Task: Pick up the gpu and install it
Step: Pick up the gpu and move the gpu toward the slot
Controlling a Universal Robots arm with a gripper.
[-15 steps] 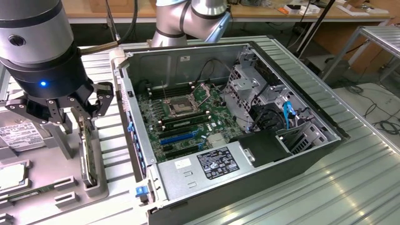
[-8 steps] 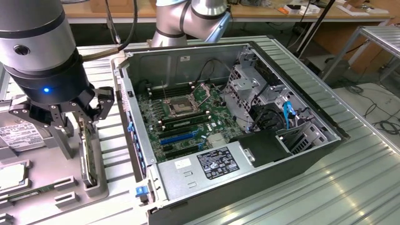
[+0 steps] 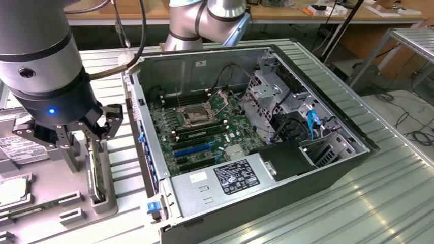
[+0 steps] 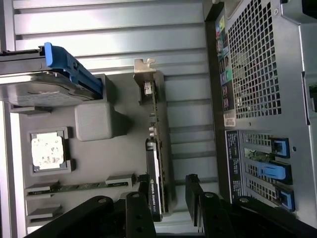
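The gpu (image 3: 99,175) is a thin dark card standing on edge in a slot of the grey holder tray (image 3: 71,216), at the exterior view's left, beside the open computer case (image 3: 271,162). My gripper (image 3: 81,145) hangs just above the card, open, one finger on each side of it. In the wrist view the gpu (image 4: 156,158) runs lengthwise with its silvery end bracket (image 4: 146,74) at the far end. My gripper (image 4: 168,186) straddles the card's near end, and the black fingers (image 4: 194,191) stand apart from its faces. Blue expansion slots (image 3: 196,148) lie on the motherboard inside the case.
The holder tray (image 4: 99,163) also carries a hard drive with a blue rail (image 4: 44,82), a processor chip (image 4: 48,151) and a green memory stick (image 4: 79,187). The case's rear panel (image 4: 262,74) stands close beside the tray. Ribbed metal table (image 3: 379,203) surrounds everything.
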